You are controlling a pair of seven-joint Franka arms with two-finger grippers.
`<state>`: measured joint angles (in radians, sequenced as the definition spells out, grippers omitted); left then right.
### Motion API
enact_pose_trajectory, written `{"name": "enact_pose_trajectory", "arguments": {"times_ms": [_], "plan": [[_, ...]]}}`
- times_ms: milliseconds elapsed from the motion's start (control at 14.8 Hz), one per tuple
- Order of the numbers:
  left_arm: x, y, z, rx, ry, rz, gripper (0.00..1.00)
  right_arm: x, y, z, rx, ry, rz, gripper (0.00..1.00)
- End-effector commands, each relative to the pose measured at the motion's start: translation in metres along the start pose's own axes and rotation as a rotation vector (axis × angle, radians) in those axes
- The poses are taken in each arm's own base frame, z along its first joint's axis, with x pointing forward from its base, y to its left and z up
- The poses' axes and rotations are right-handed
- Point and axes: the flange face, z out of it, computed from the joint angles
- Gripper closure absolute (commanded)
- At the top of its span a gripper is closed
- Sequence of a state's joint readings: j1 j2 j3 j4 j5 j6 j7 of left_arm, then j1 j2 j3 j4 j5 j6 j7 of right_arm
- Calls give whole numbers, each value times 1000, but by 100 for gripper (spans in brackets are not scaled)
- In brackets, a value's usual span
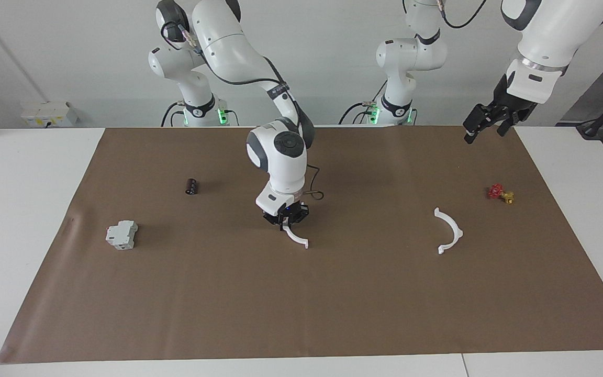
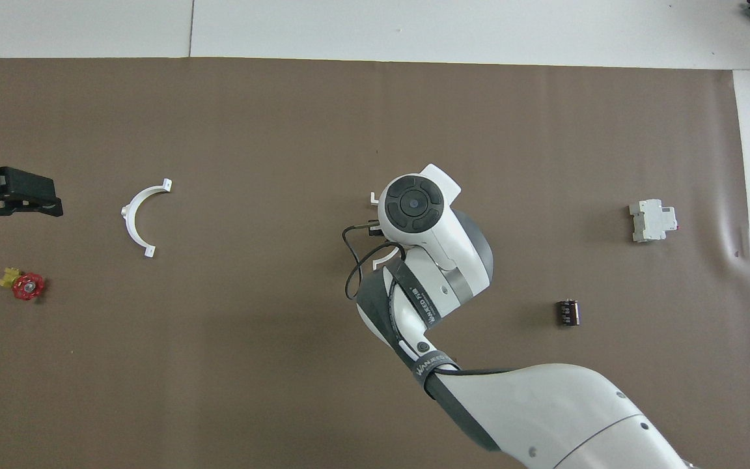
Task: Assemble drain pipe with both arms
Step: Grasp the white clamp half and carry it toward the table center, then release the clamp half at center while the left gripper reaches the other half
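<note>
Brown paper (image 1: 333, 303) covers the table. The right gripper (image 1: 287, 224) is down at the middle of it, jaws pinching one white arc (image 1: 296, 238) of the drain pipe, whose free end trails toward the table's edge away from the robots. The second arc (image 1: 450, 231) lies flat on the paper toward the left arm's end, well apart from the first. The left gripper (image 1: 487, 123) hangs in the air over that end, jaws spread, holding nothing. A red-and-yellow valve (image 1: 501, 193) sits near the second arc.
</note>
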<state>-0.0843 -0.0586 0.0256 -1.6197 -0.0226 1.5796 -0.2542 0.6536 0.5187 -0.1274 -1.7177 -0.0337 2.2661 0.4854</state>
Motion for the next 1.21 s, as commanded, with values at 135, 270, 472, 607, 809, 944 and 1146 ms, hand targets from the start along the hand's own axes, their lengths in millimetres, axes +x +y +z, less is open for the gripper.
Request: {"name": "enact_pose_trajectory", "arguments": {"times_ms": [135, 270, 472, 607, 809, 944, 1146], "plan": [[-5, -3, 0, -15, 1, -4, 0, -2, 1, 1, 3, 5, -11, 100], [-6, 1, -1, -14, 4, 10, 0, 0, 1, 0, 25, 8, 27, 1], [-7, 4, -1, -15, 1, 14, 0, 0, 3, -15, 28, 8, 60, 0], [-7, 4, -1, -14, 1, 13, 0, 6, 30, -67, 35, 8, 92, 0], [-7, 5, -1, -15, 1, 13, 0, 13, 121, -168, 55, 14, 191, 0], [-6, 5, -1, -15, 7, 6, 0, 12, 197, -224, 63, 40, 234, 0], [-6, 4, -1, -14, 10, 13, 0, 6, 309, -272, 42, 34, 164, 0]]}}
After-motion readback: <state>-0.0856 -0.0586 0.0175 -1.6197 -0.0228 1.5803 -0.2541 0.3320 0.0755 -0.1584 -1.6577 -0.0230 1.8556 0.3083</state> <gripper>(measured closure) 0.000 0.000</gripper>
